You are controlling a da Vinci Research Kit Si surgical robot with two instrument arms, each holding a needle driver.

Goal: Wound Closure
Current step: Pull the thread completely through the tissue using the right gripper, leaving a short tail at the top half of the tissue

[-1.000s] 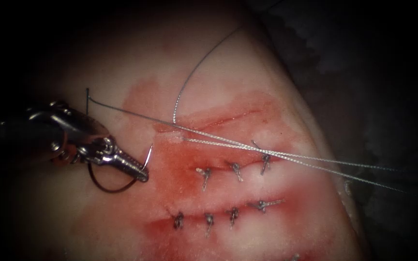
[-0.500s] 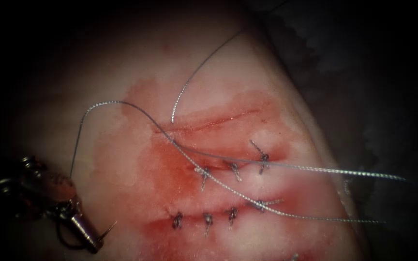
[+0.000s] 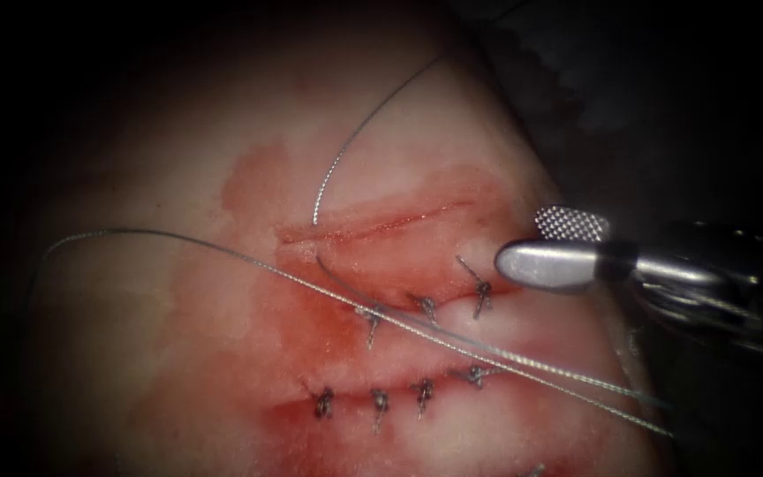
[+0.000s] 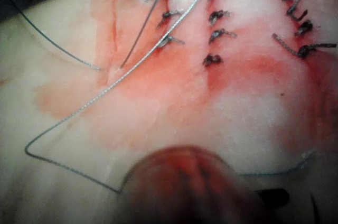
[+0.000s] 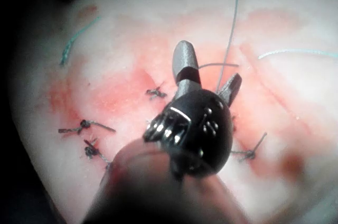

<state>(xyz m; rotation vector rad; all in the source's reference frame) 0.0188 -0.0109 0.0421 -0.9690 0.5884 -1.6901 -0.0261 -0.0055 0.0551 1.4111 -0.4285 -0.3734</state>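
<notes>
My right tool (image 3: pixel 520 240) reaches in from the right with its jaws open and nothing between them. It hovers by the rightmost stitch (image 3: pixel 483 291) of the upper row. In the right wrist view the right tool (image 5: pixel 208 68) is spread, and a thread strand (image 5: pixel 231 28) runs on the tissue beneath the gap. The thread (image 3: pixel 249 261) lies slack from a loop at the far left, across the cut (image 3: pixel 373 225), and off to the lower right. My left tool (image 4: pixel 190 182) is a blurred shape over the tissue. I cannot tell whether it holds the needle.
The pale tissue (image 3: pixel 178 353) is stained with red fluid (image 3: pixel 311 327). The upper cut has no tied stitches; a row of three stitches lies below it. A second stitched row (image 3: pixel 377 402) lies below it. One thread strand (image 3: pixel 355 132) arcs up to the tissue's far edge.
The left tool, which gripped the needle, has gone down and left out of the endoscope view. The taut strands have slackened and sagged lower. The right tool has come in from the right, open.
</notes>
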